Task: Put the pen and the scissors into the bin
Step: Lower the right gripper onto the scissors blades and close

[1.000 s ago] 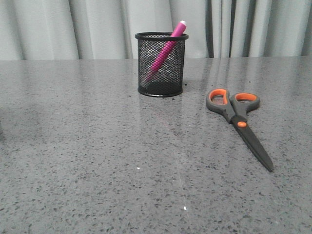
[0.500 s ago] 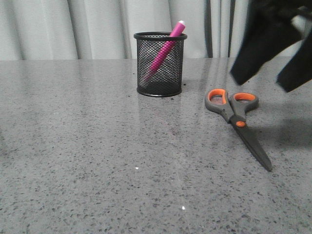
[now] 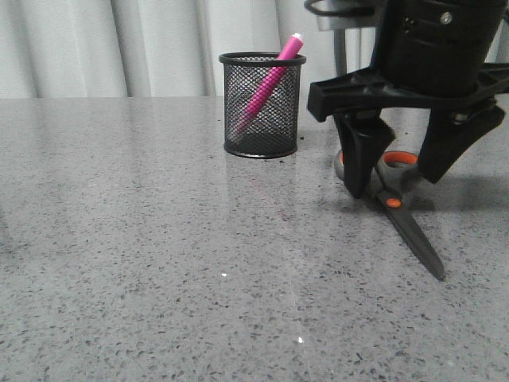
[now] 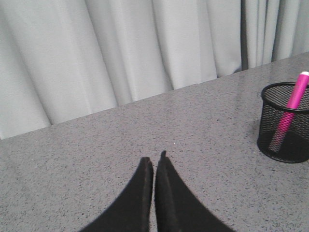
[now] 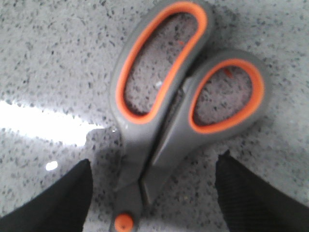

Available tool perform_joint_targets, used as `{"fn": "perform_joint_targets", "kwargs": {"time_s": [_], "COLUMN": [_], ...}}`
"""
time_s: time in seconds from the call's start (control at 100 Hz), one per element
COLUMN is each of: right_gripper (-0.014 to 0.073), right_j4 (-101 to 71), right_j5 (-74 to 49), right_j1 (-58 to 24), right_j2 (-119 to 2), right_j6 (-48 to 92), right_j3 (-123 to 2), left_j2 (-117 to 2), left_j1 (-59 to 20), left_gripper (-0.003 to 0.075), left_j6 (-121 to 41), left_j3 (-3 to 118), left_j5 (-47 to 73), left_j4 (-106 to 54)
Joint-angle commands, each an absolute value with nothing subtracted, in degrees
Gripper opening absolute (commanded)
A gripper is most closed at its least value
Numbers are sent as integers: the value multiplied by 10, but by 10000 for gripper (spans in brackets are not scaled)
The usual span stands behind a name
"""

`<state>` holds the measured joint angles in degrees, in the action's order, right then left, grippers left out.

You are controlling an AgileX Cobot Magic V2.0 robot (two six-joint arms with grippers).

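Note:
The pink pen (image 3: 270,79) leans inside the black wire-mesh bin (image 3: 262,103) at the back middle of the table, its capped end above the rim; both show in the left wrist view, pen (image 4: 289,108) and bin (image 4: 286,121). The dark grey scissors (image 3: 409,231) lie flat on the right, blades pointing toward me. My right gripper (image 3: 398,179) is open and low over the scissors' handle end, one finger on each side. In the right wrist view the orange-lined loops (image 5: 188,92) lie between the open fingers (image 5: 53,203). My left gripper (image 4: 154,162) is shut and empty.
The grey speckled table (image 3: 159,239) stretches to the left and front of the bin. Pale curtains (image 3: 119,48) hang behind the table's far edge.
My right arm has come down from the upper right and now stands over the scissors' handles with its fingers spread. The pen, bin and scissors have not moved.

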<state>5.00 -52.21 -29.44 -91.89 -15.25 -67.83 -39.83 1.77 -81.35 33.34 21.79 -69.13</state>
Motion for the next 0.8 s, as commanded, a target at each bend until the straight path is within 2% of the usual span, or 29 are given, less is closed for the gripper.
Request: {"fn": "perform_joint_targets", "kwargs": {"time_s": [0.0,0.33,0.39,0.46,0.58,0.65,0.79], "right_gripper": [483,482,452,343,53,-80,-73], "right_j4": [63,63,63,63,63,69,83], "right_j5": [-499,-485,-485,-485,-491,-497,-503], "right_j1": [-294,-294,-294,-294,-294,-294,-294], "right_j2": [-903,-931,-934,-934,-934,-934,-919], "right_j6": [-157,-159,-159,-159,-146,-146,-141], "right_j3": [-696,-696,-696,-696,-696,-696,-696], "left_j2": [-397,-397,-397,-397,-397,-397,-397], "left_j1": [6,5,5,5,5,5,5], "left_gripper": [-19,-19,-19,-19,-19,-19,-19], "left_j6": [-808,-808,-808,-808,-808,-808,-808], "left_j3": [349,349,349,349,349,349,349], "left_j5": [202,198,198,198,198,198,198], "left_j4": [-704,-702,-702,-702,-702,-702,-702]}}
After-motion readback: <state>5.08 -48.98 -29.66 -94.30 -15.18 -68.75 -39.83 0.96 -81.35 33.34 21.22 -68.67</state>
